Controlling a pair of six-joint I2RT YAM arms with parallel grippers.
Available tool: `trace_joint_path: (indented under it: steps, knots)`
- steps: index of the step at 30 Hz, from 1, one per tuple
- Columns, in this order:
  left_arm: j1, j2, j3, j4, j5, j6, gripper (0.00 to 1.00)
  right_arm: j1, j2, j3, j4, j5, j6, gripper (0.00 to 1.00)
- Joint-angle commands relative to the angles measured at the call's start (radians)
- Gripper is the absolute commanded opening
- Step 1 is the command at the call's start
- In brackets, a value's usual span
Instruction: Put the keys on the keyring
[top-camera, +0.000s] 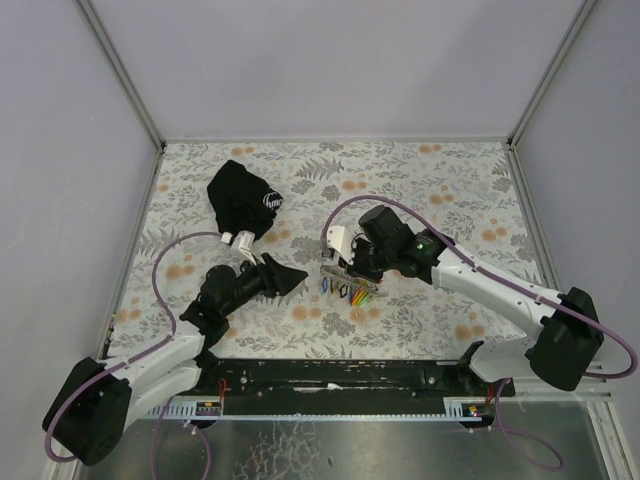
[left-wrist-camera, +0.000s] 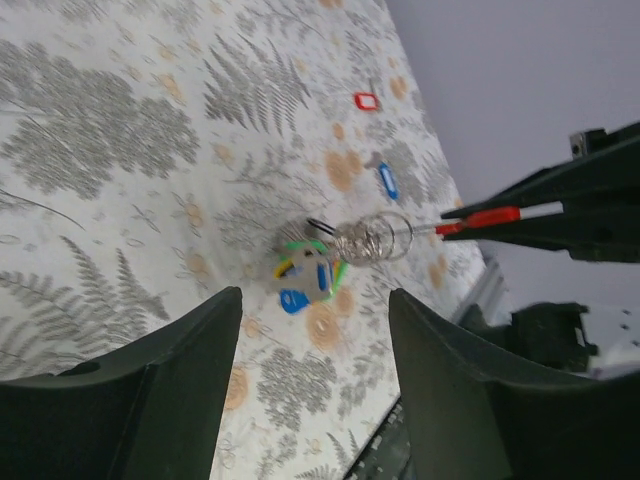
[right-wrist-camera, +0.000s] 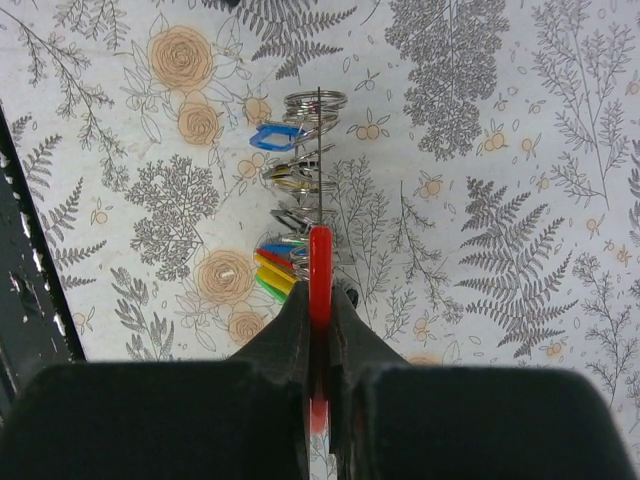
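Note:
My right gripper is shut on the red part of the keyring, held edge-on, whose thin metal bar carries a stack of wire rings just above the cloth. Several keys with blue, red, yellow and green tags hang from the rings on the left. From the left wrist, the keyring and its tag cluster lie ahead, and the red part sits in the right jaws. My left gripper is open and empty, short of the cluster. From above, the left gripper faces the keys under the right gripper.
A black pouch with a white logo lies at the back left. A loose red tag and a loose blue tag lie on the floral cloth beyond the keyring. Grey walls enclose the table; a black rail runs along its near edge.

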Motion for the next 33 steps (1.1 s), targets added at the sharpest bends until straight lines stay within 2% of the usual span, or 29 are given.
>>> trace_joint_path:
  steps: [1, 9, 20, 33]
  knots:
    - [0.007, 0.060, -0.076, 0.340, 0.143, -0.139, 0.59, 0.010, -0.065, -0.021, 0.129, 0.006, 0.037, 0.00]
    - [0.007, 0.218, -0.100, 0.653, 0.181, -0.350, 0.53, 0.010, -0.093, -0.097, 0.216, 0.039, 0.105, 0.00]
    - [0.005, 0.295, -0.059, 0.672, 0.163, -0.397, 0.41, 0.010, -0.112, -0.136, 0.272, -0.008, 0.128, 0.00]
    - [-0.007, 0.541, -0.017, 0.893, 0.180, -0.537, 0.37, 0.010, -0.119, -0.147, 0.285, -0.028, 0.127, 0.00]
